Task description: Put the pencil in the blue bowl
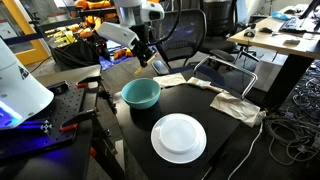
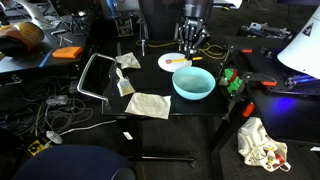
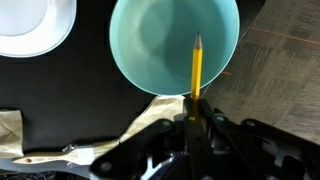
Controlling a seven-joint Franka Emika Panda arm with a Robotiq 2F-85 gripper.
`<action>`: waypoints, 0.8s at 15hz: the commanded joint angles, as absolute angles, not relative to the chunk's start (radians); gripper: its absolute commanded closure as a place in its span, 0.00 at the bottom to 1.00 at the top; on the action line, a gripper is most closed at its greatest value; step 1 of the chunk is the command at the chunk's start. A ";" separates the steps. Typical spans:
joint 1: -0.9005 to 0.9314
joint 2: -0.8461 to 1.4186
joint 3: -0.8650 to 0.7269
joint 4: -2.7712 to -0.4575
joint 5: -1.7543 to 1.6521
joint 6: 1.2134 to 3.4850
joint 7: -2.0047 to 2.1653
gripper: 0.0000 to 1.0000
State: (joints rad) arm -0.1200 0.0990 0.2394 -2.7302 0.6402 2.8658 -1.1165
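Note:
The teal-blue bowl [image 1: 141, 94] stands on the black table, also seen in the other exterior view [image 2: 193, 83] and filling the top of the wrist view [image 3: 175, 45]. My gripper [image 3: 190, 108] is shut on the orange-yellow pencil [image 3: 196, 68], which points out from the jaws with its dark tip over the bowl's inside. In the exterior views the gripper [image 1: 146, 55] [image 2: 189, 45] hangs above the bowl's far rim; part of the pencil [image 2: 180, 62] shows below it.
A flat white plate [image 1: 178, 137] [image 2: 172, 62] [image 3: 35, 25] lies next to the bowl. Cloths [image 1: 236, 106] [image 2: 148, 104] and a paintbrush [image 2: 92, 75] lie on the table. Tools and clamps [image 2: 232, 82] sit beside the bowl.

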 commanded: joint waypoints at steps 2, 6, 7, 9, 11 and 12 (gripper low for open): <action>-0.179 0.168 0.250 -2.710 0.788 2.858 -1.391 0.98; -0.208 0.250 0.251 -2.692 0.826 2.865 -1.512 0.98; -0.215 0.270 0.252 -2.685 0.832 2.869 -1.533 0.98; -0.229 0.305 0.258 -2.666 0.855 2.876 -1.568 0.98; -0.245 0.336 0.269 -2.640 0.886 2.880 -1.607 0.98; -0.247 0.352 0.271 -2.629 0.897 2.887 -1.622 0.98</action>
